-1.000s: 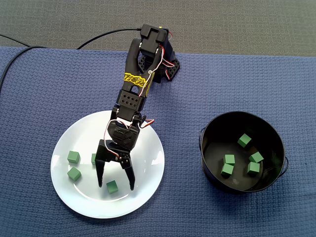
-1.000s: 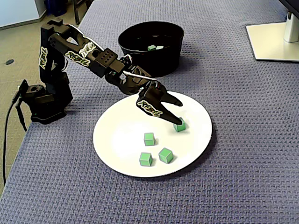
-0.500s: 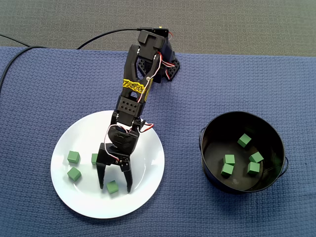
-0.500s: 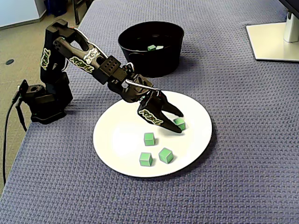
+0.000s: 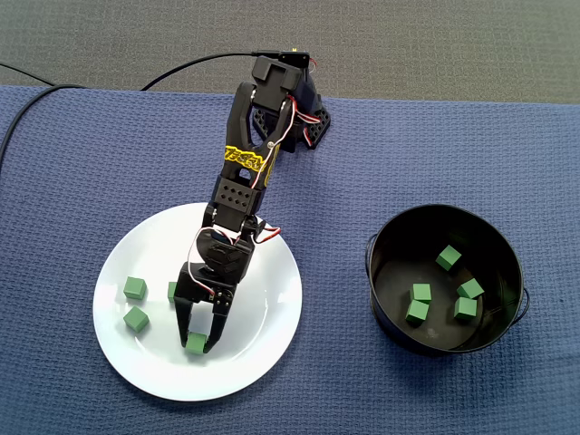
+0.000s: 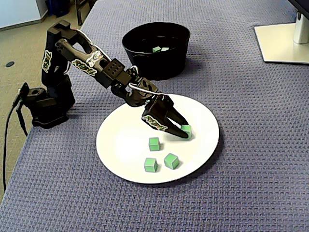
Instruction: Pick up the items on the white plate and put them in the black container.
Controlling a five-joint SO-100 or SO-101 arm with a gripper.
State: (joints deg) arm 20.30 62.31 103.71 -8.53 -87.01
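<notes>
End effector [image 5: 198, 344] apparently clamps a green cube [image 6: 186, 129] on the white plate [image 5: 267, 308].

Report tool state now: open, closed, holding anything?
The tool: closed on a green cube, which appears to rest on the white plate.

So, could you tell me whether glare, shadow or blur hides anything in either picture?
In a fixed view the light is even and the cubes inside the dark container show clearly; in a fixed view the plate looks washed out, with a soft shadow beside it; no blur in either.
</notes>
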